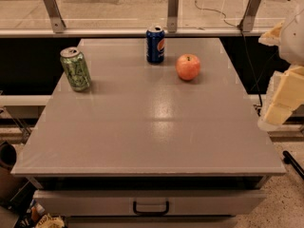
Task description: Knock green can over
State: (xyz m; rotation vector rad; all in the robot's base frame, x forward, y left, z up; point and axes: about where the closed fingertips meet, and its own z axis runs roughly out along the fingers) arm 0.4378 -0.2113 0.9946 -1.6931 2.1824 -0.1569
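The green can (pixel 75 69) is light green with dark scribbled markings and a silver top. It stands upright near the left edge of the grey table (pixel 147 122), towards the back. My gripper (pixel 282 96) is at the far right of the view, beyond the table's right edge and far from the can. It holds nothing that I can see.
A dark blue Pepsi can (pixel 155 44) stands upright at the back middle. A red apple (pixel 188 66) lies just right of it. A drawer with a black handle (pixel 150 207) is below the table's front edge. A glass railing runs behind the table.
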